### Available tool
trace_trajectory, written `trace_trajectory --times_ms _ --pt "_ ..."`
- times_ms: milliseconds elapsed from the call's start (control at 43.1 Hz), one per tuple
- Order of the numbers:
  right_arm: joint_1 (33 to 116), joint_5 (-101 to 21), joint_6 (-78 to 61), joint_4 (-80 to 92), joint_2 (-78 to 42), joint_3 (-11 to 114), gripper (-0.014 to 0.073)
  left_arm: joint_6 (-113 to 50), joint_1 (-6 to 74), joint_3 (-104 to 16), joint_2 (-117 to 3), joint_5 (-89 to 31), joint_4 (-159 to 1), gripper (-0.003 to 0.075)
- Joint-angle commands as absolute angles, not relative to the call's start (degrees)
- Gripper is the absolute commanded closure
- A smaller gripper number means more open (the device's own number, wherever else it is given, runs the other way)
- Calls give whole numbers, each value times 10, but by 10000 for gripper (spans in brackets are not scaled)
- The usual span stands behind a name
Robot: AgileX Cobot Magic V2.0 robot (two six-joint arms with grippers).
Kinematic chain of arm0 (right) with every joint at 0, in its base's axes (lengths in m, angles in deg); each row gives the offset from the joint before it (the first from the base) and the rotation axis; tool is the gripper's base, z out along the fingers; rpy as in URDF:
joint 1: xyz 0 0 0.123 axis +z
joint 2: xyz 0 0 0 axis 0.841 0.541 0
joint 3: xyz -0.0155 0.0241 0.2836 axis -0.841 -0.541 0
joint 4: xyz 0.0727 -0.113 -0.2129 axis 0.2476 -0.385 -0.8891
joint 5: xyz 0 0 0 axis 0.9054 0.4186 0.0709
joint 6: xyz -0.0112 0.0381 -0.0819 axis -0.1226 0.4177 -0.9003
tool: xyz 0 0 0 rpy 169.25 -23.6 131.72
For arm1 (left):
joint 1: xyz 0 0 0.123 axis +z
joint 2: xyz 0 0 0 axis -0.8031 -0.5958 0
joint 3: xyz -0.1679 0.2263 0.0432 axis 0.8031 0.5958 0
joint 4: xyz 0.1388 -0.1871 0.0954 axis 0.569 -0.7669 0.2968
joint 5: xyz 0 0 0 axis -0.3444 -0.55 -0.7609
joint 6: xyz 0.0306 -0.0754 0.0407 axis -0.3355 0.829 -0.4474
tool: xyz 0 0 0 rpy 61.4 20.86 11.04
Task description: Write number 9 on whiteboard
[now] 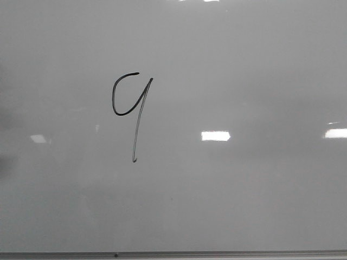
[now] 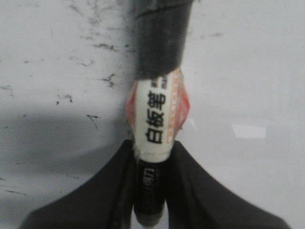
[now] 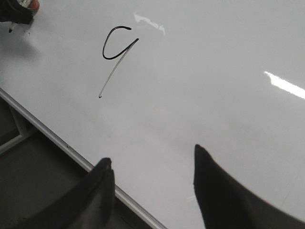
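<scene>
The 9 sits left of centre on the whiteboard, tail slanting toward its bottom edge; left gripper nearer, clamping the marker; right gripper wide, empty.

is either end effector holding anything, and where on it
The left end effector grips a marker pen around its labelled barrel. The right end effector is open and holds nothing.

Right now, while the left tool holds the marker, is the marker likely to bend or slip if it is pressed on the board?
The marker looks like a rigid, wrapped cylinder, so it probably will not bend. The left tool grips only its lower end, so it might pivot or slide slightly. The whiteboard looks glossy, so the tip should glide easily.
</scene>
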State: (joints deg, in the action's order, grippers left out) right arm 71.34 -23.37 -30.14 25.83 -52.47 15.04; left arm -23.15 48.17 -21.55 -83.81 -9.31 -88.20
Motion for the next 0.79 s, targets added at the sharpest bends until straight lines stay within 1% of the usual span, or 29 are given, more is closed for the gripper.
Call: trace_trajectory --times_ms 0,209,278,418,487,557,696,765 --pt "709 -270 -300 275 -523 165 184 -226 484 -230 -824 -55 -880 547" --pt "709 -268 -300 275 -523 165 184 -226 484 -230 -824 -53 -877 477" --pt "709 -267 -300 275 -523 165 184 -226 484 -230 -824 -53 -877 434" --pt "709 -267 -300 275 -523 165 184 -226 484 -230 -823 -53 -877 311" --pt "709 -267 -300 275 -523 165 184 -227 484 -230 -814 -58 -877 264" --pt "709 -267 -300 275 -523 165 184 -232 484 -230 -790 -79 -871 255" --pt "709 -268 -300 275 -523 165 184 -232 484 -230 -703 -128 -835 258" --pt "709 -268 -300 275 -523 165 184 -232 484 -229 -652 -153 -834 281"
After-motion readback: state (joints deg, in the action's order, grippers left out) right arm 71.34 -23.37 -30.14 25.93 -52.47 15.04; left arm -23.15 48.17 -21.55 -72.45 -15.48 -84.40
